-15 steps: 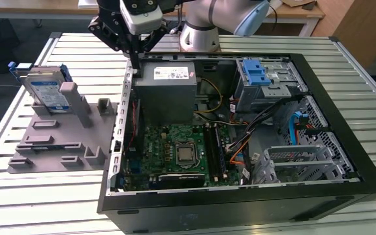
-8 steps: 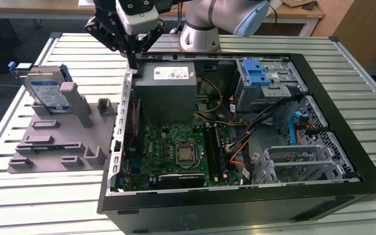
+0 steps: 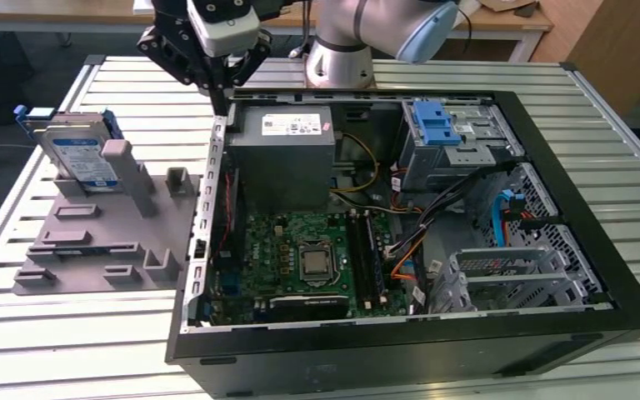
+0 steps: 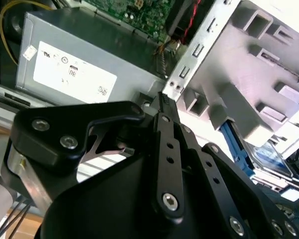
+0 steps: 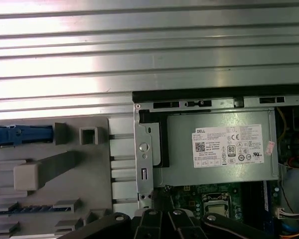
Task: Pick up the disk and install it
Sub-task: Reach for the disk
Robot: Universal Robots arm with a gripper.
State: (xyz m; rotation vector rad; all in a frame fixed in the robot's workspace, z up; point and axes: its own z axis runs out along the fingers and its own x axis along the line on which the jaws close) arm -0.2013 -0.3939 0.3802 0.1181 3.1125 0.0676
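Note:
The disk (image 3: pixel 80 156) stands on edge in a slot of the grey fixture (image 3: pixel 96 248) at the exterior view's left, silver with a white-and-blue label and a blue frame. Its blue edge (image 5: pixel 21 134) shows in the first wrist view, and its labelled face (image 4: pixel 270 158) in the second wrist view. My gripper (image 3: pixel 222 97) hangs over the back corner of the open computer case (image 3: pixel 587 250), to the right of the disk and well apart from it. Its black fingers (image 4: pixel 164 107) are shut together with nothing between them. The finger linkages (image 5: pixel 162 219) show in the first wrist view.
The case holds a grey power supply box (image 3: pixel 287 154), a green motherboard (image 3: pixel 309 258), a drive bay with a blue latch (image 3: pixel 436 125) and a metal drive cage (image 3: pixel 509 271). Case and fixture lie on a slatted metal table (image 3: pixel 53 333).

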